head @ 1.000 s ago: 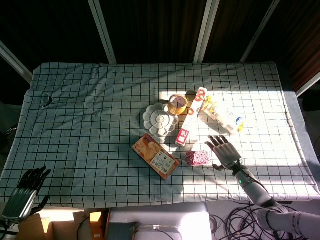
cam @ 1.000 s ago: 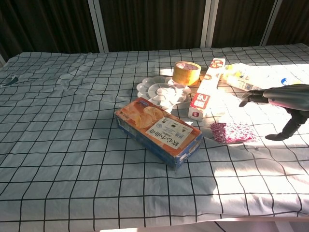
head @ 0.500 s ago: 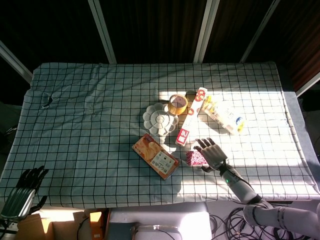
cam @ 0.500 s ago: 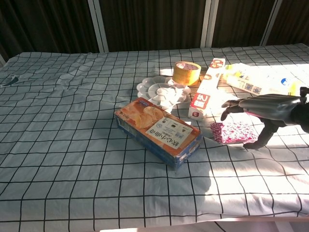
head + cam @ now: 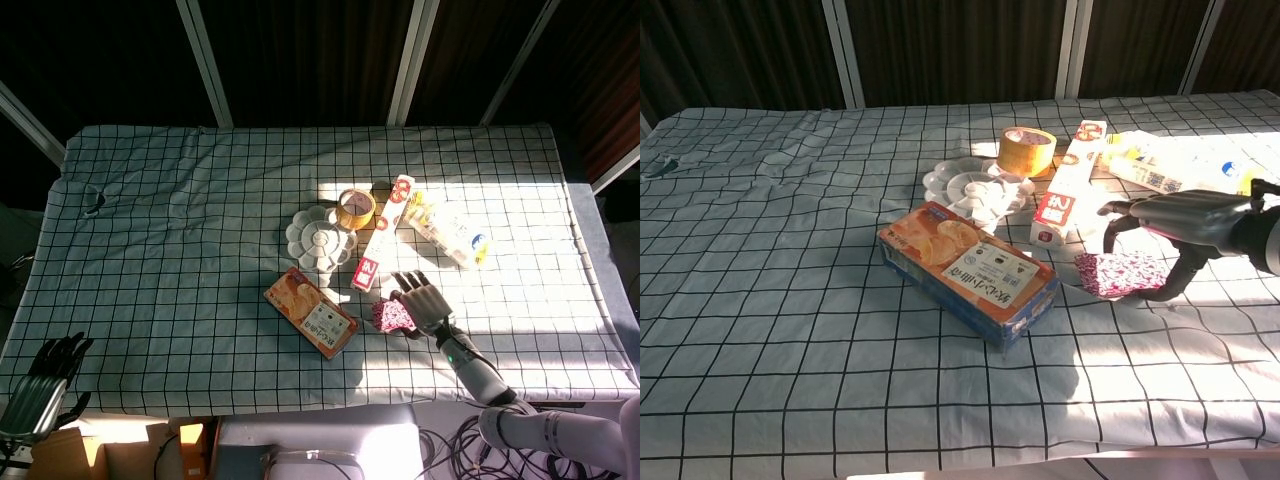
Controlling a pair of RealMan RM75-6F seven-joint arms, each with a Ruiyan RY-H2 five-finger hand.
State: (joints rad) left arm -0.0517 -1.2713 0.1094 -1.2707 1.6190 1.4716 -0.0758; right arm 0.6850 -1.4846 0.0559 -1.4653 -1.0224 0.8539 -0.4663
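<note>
Moved: right hand (image 5: 1170,225) slid toward 9 o'clock | now: fingers spread wide over pink speckled sponge block (image 5: 1118,274), thumb beside it, unheld | left hand (image 5: 45,372) open, idle at table edge

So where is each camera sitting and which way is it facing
Head view: high above the near edge, looking steeply down on the table; shows left hand at the bottom-left corner and right hand over the sponge.
Chest view: low at the near edge, looking across; only the right hand shows.
Both share the right hand, sponge and box.

A lab-like test setup: checkered tablecloth (image 5: 180,220) on a table, dark curtains (image 5: 940,50), loose cables (image 5: 450,440) below.
</note>
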